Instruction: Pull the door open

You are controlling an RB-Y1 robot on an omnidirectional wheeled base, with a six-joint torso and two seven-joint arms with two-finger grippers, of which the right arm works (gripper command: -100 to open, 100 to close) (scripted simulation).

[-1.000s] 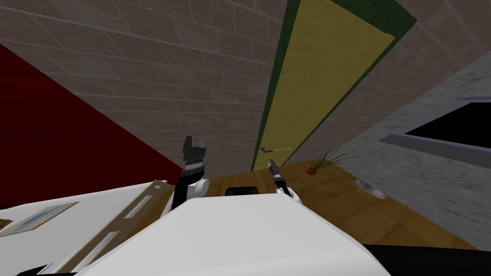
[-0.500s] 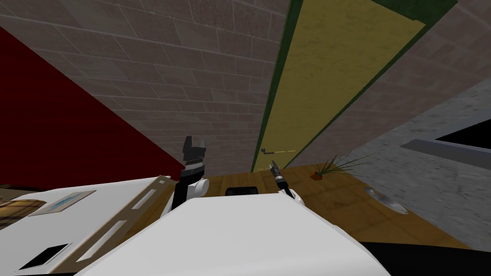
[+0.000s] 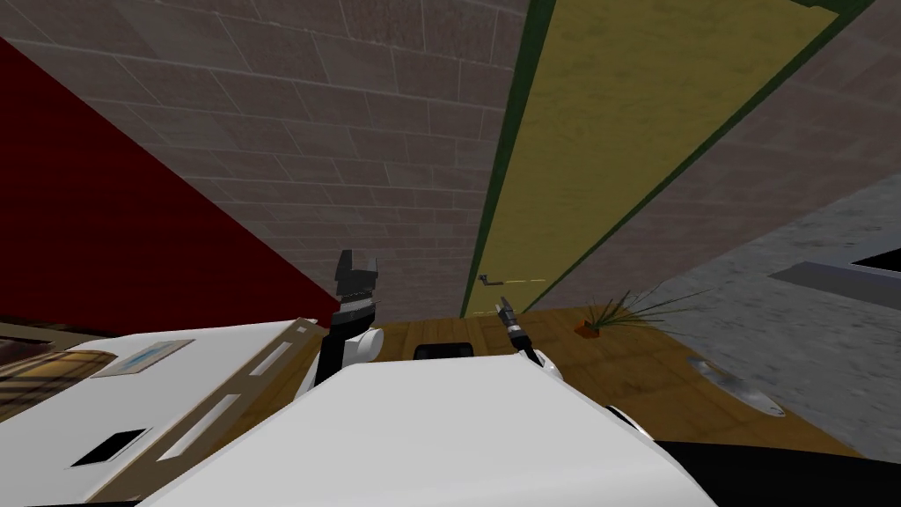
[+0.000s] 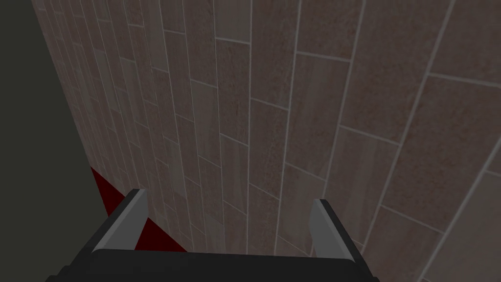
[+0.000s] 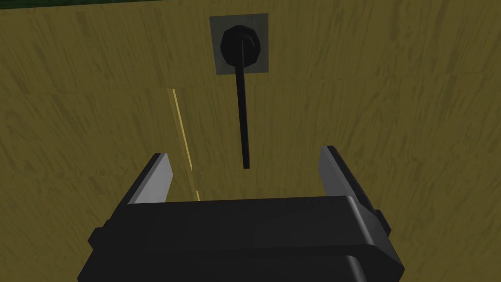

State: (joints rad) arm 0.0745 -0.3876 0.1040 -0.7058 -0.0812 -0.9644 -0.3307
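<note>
A yellow-ochre door [image 3: 616,114] in a dark green frame stands ahead, set in a brown tiled wall. Its dark lever handle [image 3: 489,280] sits low near the frame's left side. My right gripper [image 3: 505,307] is just short of it, a little below and right of the lever. In the right wrist view the black lever [image 5: 242,103] runs from its square plate toward my right gripper [image 5: 244,164], whose fingers stand open on either side of the lever's free end, apart from it. My left gripper [image 3: 357,264] is raised before the tiled wall, its fingers [image 4: 128,215] open and holding nothing.
A dark red wall [image 3: 97,229] closes the left side. A small potted plant [image 3: 607,317] stands on the wooden floor right of the door. A grey wall [image 3: 792,299] with a dark opening runs along the right. White furniture [image 3: 132,396] lies at my lower left.
The whole head view has shifted: the door looms larger and the plant and grey wall have slid right, so I have moved closer. The right gripper sits slightly nearer the handle.
</note>
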